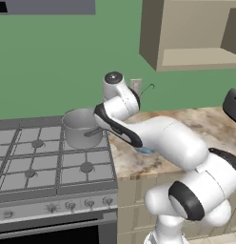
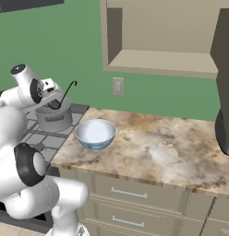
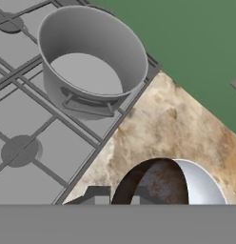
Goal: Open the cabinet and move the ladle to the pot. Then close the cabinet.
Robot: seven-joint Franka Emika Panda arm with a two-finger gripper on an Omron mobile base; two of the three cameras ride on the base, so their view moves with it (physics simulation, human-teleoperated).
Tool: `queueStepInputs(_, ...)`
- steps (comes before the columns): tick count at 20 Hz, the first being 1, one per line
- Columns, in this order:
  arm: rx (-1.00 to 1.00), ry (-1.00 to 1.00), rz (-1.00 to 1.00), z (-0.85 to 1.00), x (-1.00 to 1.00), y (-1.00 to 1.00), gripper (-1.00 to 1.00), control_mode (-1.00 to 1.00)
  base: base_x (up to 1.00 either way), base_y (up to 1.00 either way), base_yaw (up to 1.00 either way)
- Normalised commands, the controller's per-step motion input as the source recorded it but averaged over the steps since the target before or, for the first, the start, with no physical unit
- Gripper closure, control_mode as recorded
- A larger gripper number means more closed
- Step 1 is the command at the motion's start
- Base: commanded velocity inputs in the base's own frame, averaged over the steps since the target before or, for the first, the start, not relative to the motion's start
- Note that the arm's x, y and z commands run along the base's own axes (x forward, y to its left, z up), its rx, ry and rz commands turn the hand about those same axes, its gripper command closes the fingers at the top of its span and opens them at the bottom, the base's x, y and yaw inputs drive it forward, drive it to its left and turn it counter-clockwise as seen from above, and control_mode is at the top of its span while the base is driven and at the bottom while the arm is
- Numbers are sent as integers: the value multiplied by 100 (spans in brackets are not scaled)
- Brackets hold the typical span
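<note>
The tan cabinet [image 1: 186, 33] [image 2: 167, 41] hangs open on the green wall, its door [image 2: 225, 55] swung out to the right. The grey pot [image 1: 81, 126] [image 2: 54, 119] [image 3: 91, 62] stands on the stove's back right corner. My gripper [image 1: 95, 132] [image 2: 54, 100] [image 3: 119, 195] is shut on the ladle [image 2: 68, 92] [image 1: 147, 88], close to its scoop. The scoop [image 3: 162, 183] hangs just beside the pot's rim, over the edge between counter and stove. The thin handle slants up toward the wall and ends in a hook.
A white-and-blue bowl [image 2: 95, 133] sits on the marble counter [image 2: 153, 147] right of the stove [image 1: 39, 162]. A black appliance [image 2: 225, 131] stands at the counter's far right. Drawers [image 2: 130, 193] run below, and an outlet [image 2: 117, 86] is on the wall.
</note>
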Motion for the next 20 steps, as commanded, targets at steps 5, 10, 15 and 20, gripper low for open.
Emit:
queueStepInputs(5,0,0,6,0,52,33,100,-100,0,0,0)
queueStepInputs(10,0,0,5,0,46,41,100,-100,0,0,0)
queueStepInputs(15,0,6,3,-10,48,31,100,-100,0,0,0)
queueStepInputs(20,0,10,2,-13,57,26,100,-100,0,0,0)
